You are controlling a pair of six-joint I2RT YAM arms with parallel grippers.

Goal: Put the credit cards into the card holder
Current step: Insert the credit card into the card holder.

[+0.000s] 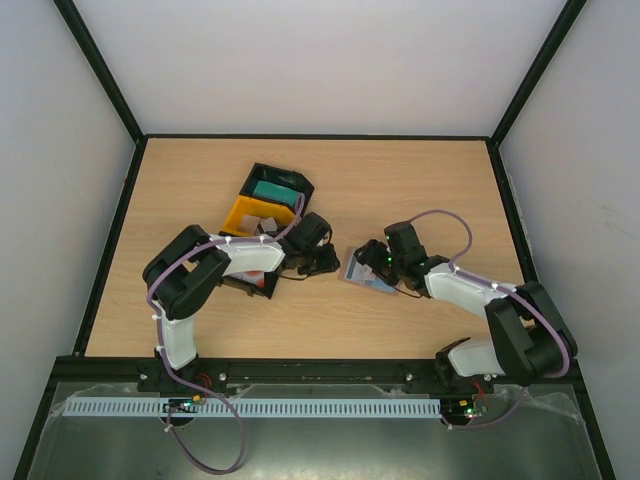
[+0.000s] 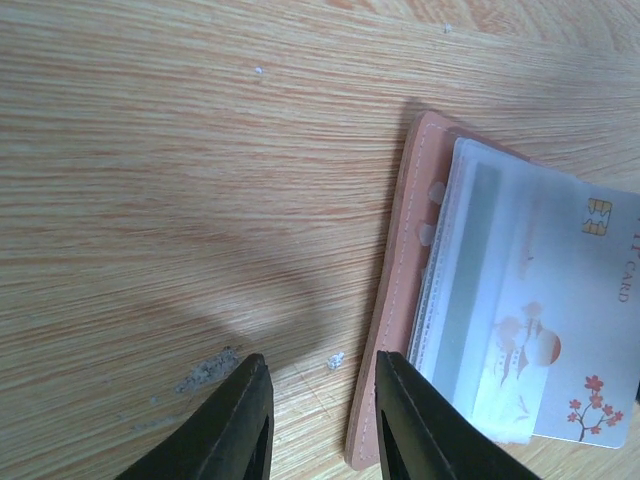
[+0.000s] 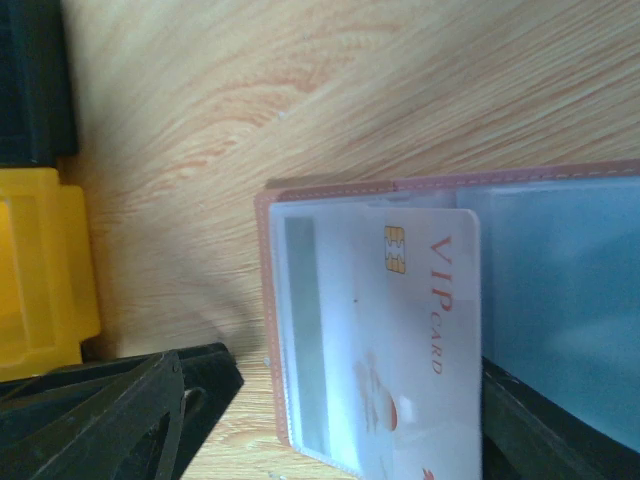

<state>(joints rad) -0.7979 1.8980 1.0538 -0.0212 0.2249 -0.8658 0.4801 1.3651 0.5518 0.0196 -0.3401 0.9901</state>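
One credit card (image 3: 420, 330) tucked partway into clear sleeve (image 3: 560, 280) of open card holder (image 2: 385, 330), flat on table (image 2: 150, 200) between fingers (image 3: 100, 420) of right gripper (image 3: 355, 375), spread wide, gripping nothing. Just right of left gripper (image 2: 320, 362): narrow gap, empty, right finger (image 2: 410, 420) over holder's edge.

Wooden table (image 1: 400, 180) carries black tray (image 1: 285, 174), yellow tray (image 1: 240, 212) and open card holder (image 1: 362, 272).

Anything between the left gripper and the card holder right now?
Nothing visible does. Only bare table shows between the fingers of the left gripper, and the stitched edge of the card holder lies right at one finger.
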